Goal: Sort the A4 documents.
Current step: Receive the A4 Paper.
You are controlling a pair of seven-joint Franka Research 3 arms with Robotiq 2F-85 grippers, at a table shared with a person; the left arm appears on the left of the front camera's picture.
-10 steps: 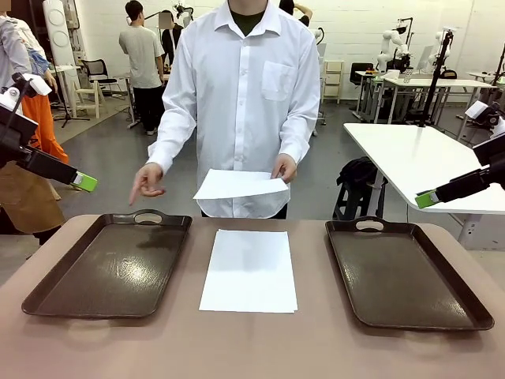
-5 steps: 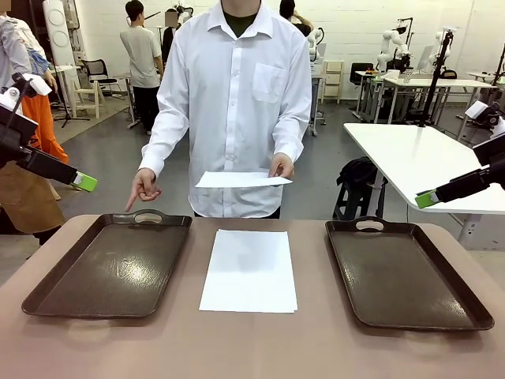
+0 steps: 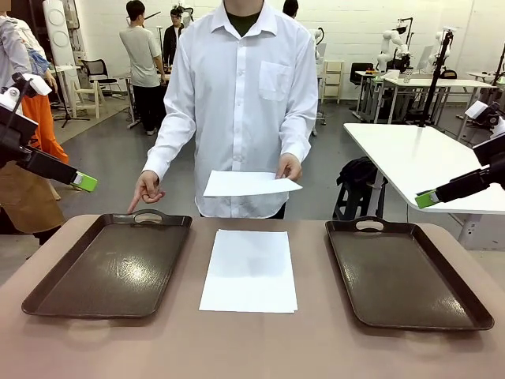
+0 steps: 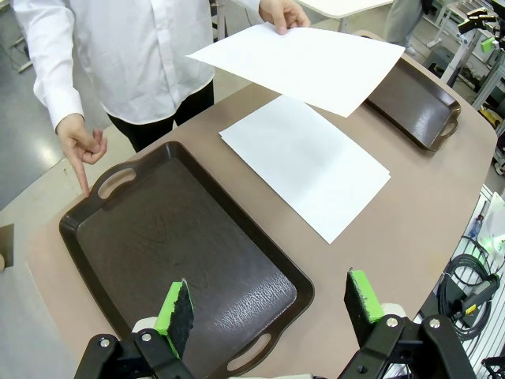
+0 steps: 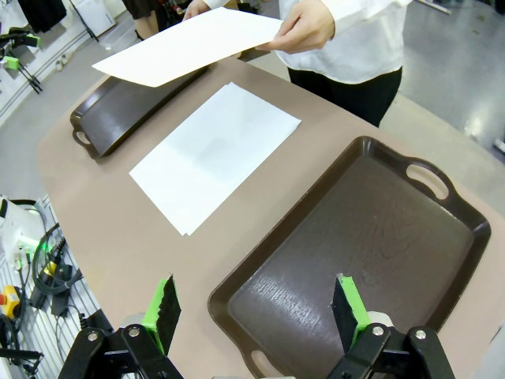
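Left gripper [image 4: 270, 308] fingers spread wide, nothing between pads, hanging above near end of left tray [image 4: 181, 253]; right gripper [image 5: 256, 309] likewise spread and empty, above right tray [image 5: 355, 245]; both arms raised at table's sides (well off surface); flat A4 sheet [image 3: 249, 270] lies on table [image 3: 252, 347] between trays, touching neither; held A4 sheet [image 3: 251, 184] pinched by person's hand [image 3: 289, 167] above far edge; other hand [image 3: 146, 191] points index finger down at left tray's far handle.
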